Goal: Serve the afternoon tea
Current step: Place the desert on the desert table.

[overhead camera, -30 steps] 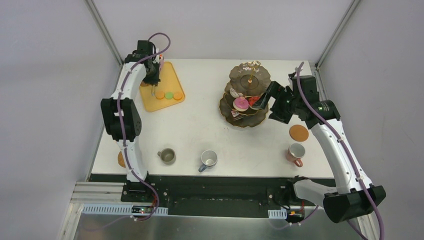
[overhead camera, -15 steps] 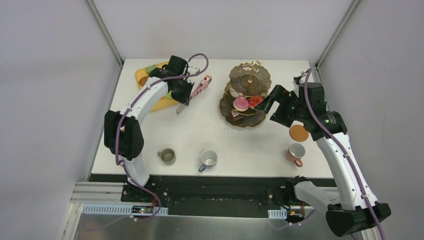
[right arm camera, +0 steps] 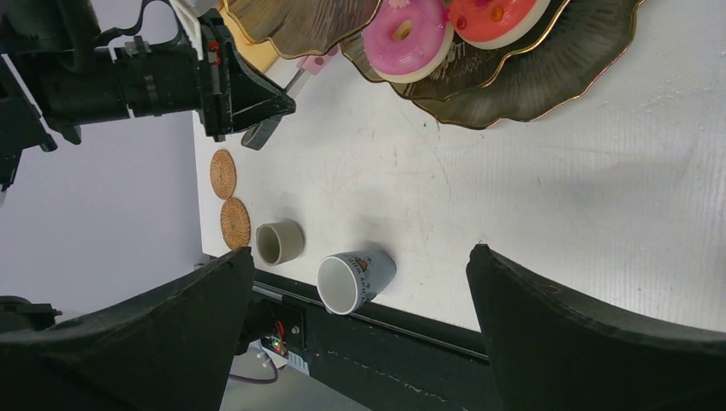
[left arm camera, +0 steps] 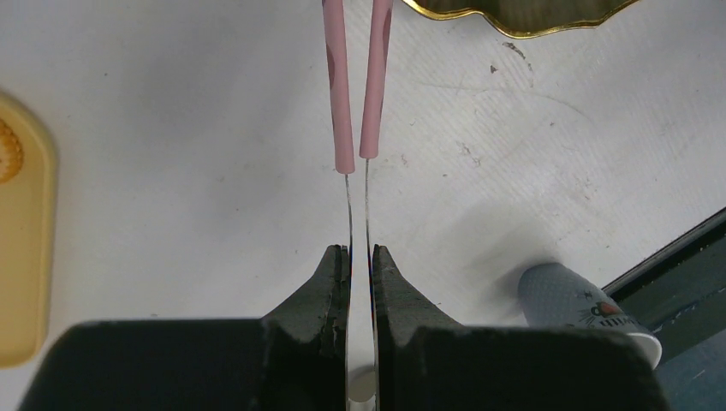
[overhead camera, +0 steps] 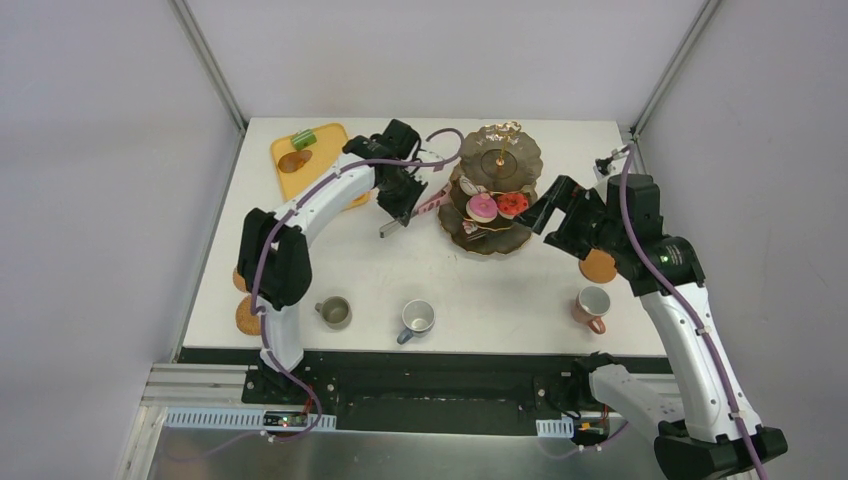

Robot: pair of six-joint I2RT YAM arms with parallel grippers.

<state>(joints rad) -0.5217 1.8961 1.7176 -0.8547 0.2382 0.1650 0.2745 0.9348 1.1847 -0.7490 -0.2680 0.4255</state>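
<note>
White bench [overhead camera: 400, 262] is bounded by grey walls, and the three-tier stand [overhead camera: 490, 247] is set toward its far side, a pink doughnut [overhead camera: 482, 207] and a red doughnut [overhead camera: 512, 204] laid on a tier below the top. Pink-handled tongs [left arm camera: 339, 86] are pinched in the narrow left claw [overhead camera: 403, 198], just left of the stand. The right claw [overhead camera: 553, 210] is spread wide and empty, just right of it. An olive mug [overhead camera: 334, 312], a grey-blue mug [overhead camera: 417, 318] and a pink mug [overhead camera: 593, 303] are lined along the near edge.

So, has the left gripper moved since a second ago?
Yes. The left gripper, jaws shut on the tongs, has swung right, from over the yellow tray to just beside the tiered stand.
</note>
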